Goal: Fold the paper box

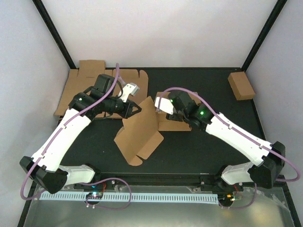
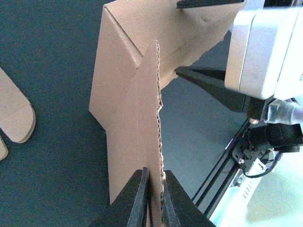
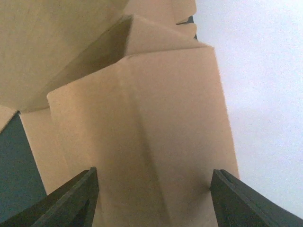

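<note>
Cardboard stands half-raised at the middle of the table [image 1: 203,146]: the paper box [image 1: 141,135] sits between my two arms, with one wall panel up on edge. My left gripper [image 2: 152,194] is clenched on the raw corrugated edge of that panel, a finger flat on each face. My right gripper [image 3: 154,189] straddles a creased flap with its fingers wide on either side. I cannot tell whether they press it or merely bracket it. To fold well, I judge the left should steady the wall while the right turns the flap along its crease, not across it. The paper box holds nothing. A small closed box [image 1: 241,85] sits at the far right corner, its contents hidden. A flat cardboard sheet [image 1: 75,87] lies far left.
</note>
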